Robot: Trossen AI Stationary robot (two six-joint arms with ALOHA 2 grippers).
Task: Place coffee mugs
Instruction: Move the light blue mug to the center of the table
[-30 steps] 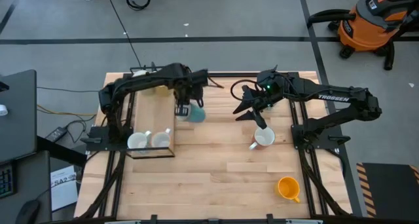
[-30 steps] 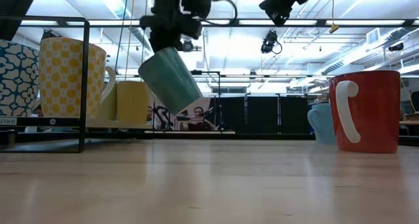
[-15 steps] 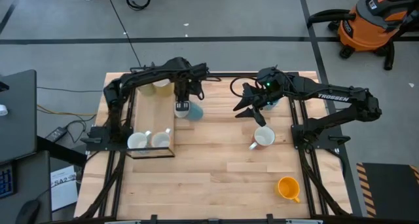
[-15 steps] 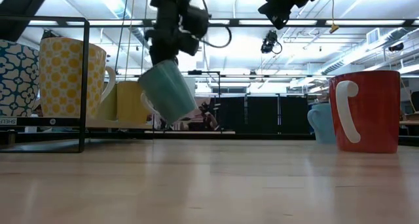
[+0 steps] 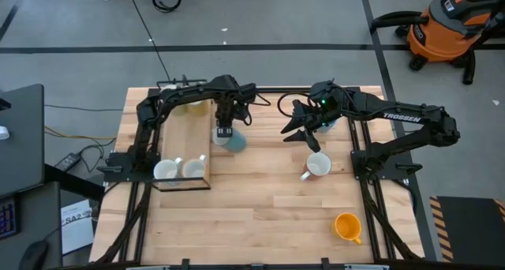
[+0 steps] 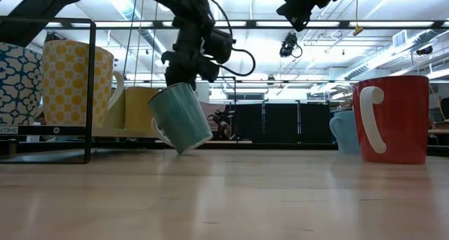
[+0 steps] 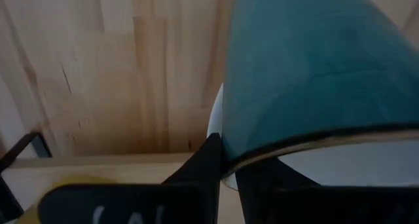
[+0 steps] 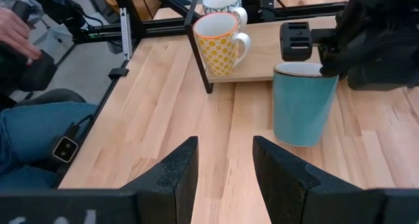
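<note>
Change: teal mug (image 6: 180, 117) has come down from mid-air; its lower edge now touches the desk (image 6: 224, 198), tilted, just beside the shelf (image 5: 185, 151).
Left tool (image 6: 188, 66): clenched on teal mug's rim.
Right tool (image 8: 222, 178): released, hovering near the light blue mug (image 6: 344, 131).
Meaning: placement nearly complete; release not yet done.

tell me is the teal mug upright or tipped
Tipped. The teal mug leans with one bottom edge at the table, its rim held by the left gripper.
</note>
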